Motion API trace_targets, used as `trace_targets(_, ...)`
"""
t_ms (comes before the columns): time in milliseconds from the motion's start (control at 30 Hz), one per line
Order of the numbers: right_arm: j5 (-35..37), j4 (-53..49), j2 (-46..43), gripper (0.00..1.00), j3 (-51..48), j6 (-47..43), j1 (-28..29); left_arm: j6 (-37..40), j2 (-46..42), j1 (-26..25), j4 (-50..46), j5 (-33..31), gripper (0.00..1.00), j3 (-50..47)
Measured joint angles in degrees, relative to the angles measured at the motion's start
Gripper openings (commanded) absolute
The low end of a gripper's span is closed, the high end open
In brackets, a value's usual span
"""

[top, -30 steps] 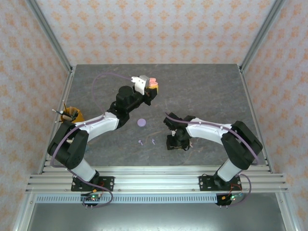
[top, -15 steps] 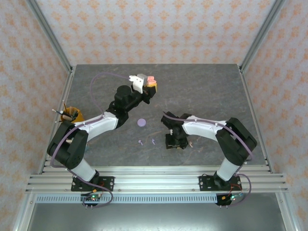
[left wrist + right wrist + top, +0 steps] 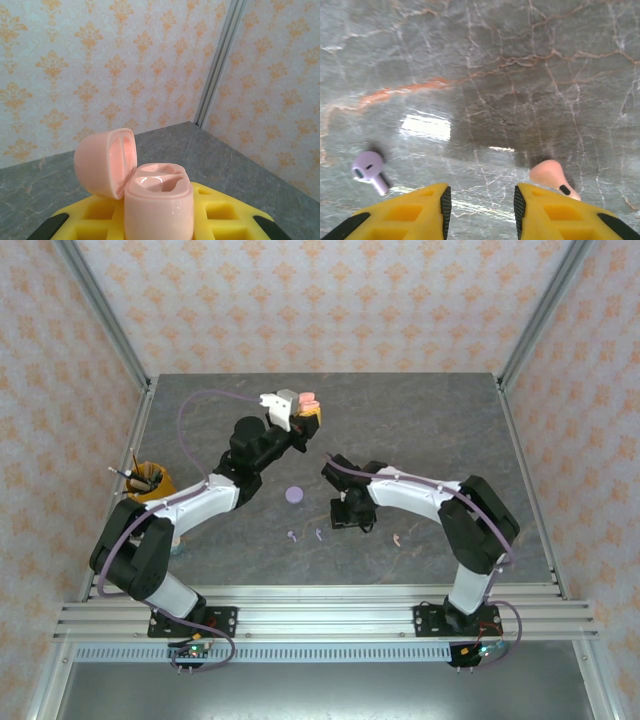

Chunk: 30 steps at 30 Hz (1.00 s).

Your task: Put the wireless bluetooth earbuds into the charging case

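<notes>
A pale pink charging case [image 3: 157, 200] stands upright with its lid [image 3: 105, 162] flipped open, and my left gripper [image 3: 157, 222] is shut on its body. In the top view the left gripper [image 3: 303, 415] holds the pink case [image 3: 309, 400] raised over the far middle of the table. My right gripper [image 3: 350, 517] hovers low over the table centre. Its jaws [image 3: 481, 205] stand open with only bare table between them. A pale pink earbud [image 3: 549, 175] lies just beyond the right finger, and a pale purple earbud [image 3: 369, 169] lies to the left. Two purple earbuds [image 3: 291, 536] [image 3: 318, 534] and a pink earbud [image 3: 397, 539] lie near the front.
A round purple case [image 3: 294, 494] lies flat between the two arms. An orange holder with pens [image 3: 148, 478] sits at the table's left edge. Metal frame posts [image 3: 524, 335] and patterned walls bound the grey marbled table [image 3: 440, 430].
My right arm has swung left and away from the near edge, leaving the pink earbud uncovered on the table. The left gripper with the pink case has drifted slightly left and back.
</notes>
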Motion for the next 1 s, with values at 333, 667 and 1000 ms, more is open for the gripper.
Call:
trace_targets(333, 2.9, -2.0, -4.5, 0.45, 0.7, -0.7, -2.8, -0.4, -1.2, 0.3, 0.0, -0.3, 0.0, 0.0)
trace_targets(667, 4.8, -2.1, 0.1, 0.46, -0.9, -0.8, -3.0, -0.4, -2.0, 0.3, -1.4, -0.3, 0.0, -0.2)
trace_targets(1000, 4.1, -0.4, 0.7, 0.45, -2.6, -0.6, -3.0, -0.5, -2.4, 0.3, -1.7, -0.3, 0.0, -0.4)
